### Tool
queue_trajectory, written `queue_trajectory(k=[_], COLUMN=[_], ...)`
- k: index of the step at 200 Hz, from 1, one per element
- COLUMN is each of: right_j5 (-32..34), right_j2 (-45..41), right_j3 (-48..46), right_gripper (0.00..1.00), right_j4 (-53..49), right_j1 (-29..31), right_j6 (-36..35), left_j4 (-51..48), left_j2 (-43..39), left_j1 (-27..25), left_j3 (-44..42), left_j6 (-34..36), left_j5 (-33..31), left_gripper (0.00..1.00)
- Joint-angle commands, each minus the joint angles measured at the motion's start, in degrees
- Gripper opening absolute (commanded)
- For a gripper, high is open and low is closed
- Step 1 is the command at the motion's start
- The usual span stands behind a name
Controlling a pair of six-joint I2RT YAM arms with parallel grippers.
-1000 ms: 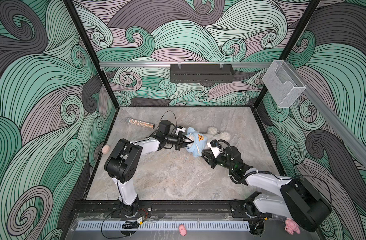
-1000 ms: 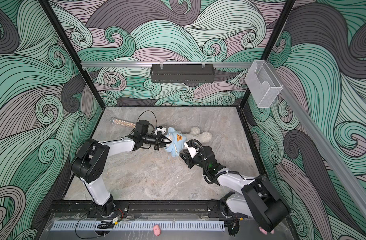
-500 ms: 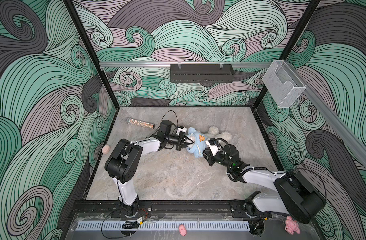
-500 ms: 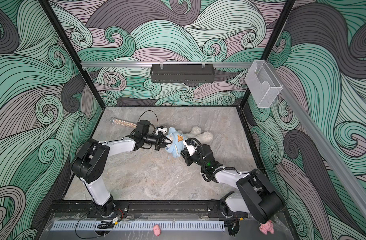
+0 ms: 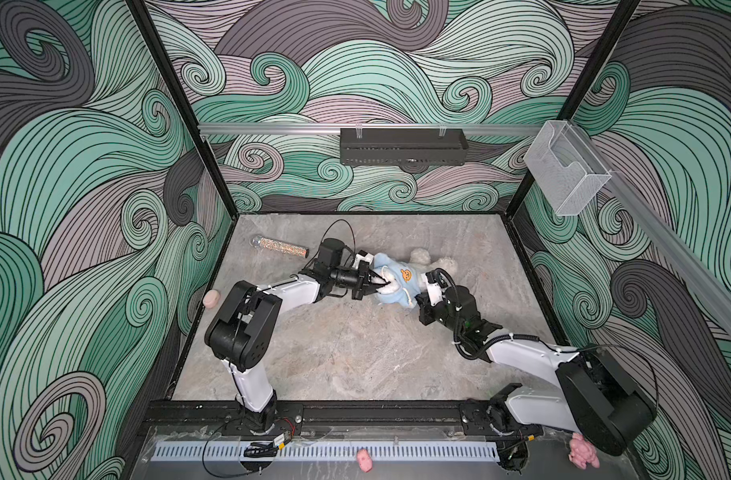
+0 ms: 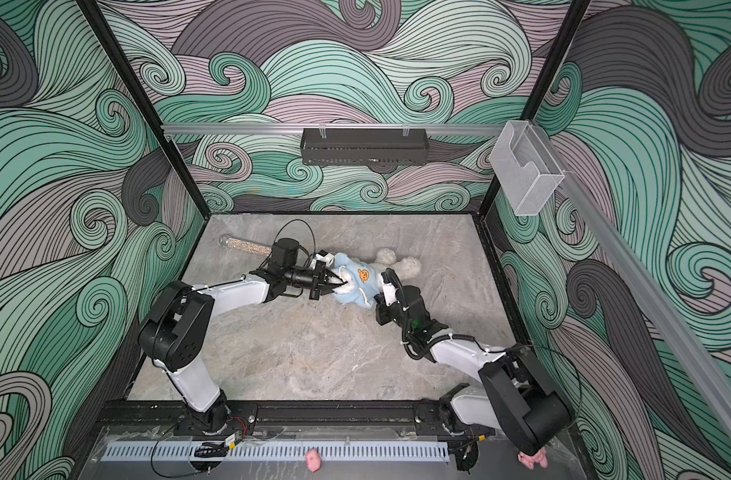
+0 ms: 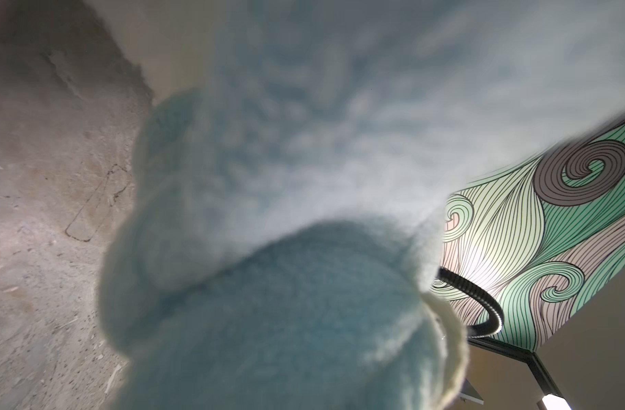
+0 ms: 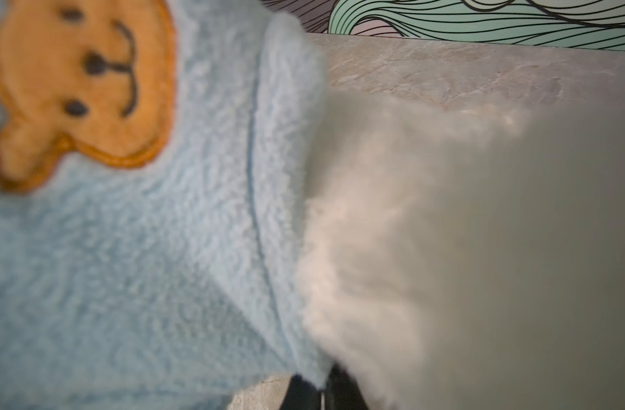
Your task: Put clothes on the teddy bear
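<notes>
Two hands closed. Nearest, the right hand (image 5: 418,302) pinches the hem of the blue fleece top (image 5: 397,291). The left hand (image 5: 376,283) is clamped at its neck opening; fur or fleece, cannot tell. The teddy bear (image 5: 423,257) lies just past table (image 5: 355,353) centre, hooded end toward 9 o'clock, legs toward 2. Risk, judged: opposed pulls slip the hem, or the bear drags and the top bunches.

Table (image 5: 355,353): teddy bear (image 5: 422,257), glitter tube (image 5: 278,246) (pink toy (image 5: 211,297)).

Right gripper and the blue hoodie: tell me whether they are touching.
Touching. In the right wrist view the right gripper has its dark fingertips closed on the hem of the blue hoodie.
</notes>
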Motion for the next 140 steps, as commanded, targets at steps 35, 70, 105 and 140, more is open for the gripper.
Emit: queue_trajectory(k=[35, 70, 105, 140], right_j5=[16.80, 18.04, 7.50, -15.15], right_j2=[-1.88, -5.50, -7.91, -7.08], right_j3=[0.11, -1.98, -4.32, -2.11], right_gripper=[0.00, 0.00, 0.00, 0.10], right_j4=[-10.86, -9.47, -1.81, -5.50], right_j1=[-7.23, -11.34, -11.50, -9.66], right_j6=[8.82, 13.09, 8.60, 5.11], left_j4=[2.28, -3.20, -25.75, -29.60], left_j2=[-7.87, -9.99, -10.02, -8.12], left_j1=[1.52, 2.76, 2.35, -1.39], left_j3=[-0.40, -0.86, 2.44, 4.78], left_j6=[-1.38, 4.29, 30.23, 47.49], left_j5=[4.74, 5.13, 0.13, -11.91], left_gripper=[0.00, 0.00, 0.00, 0.00])
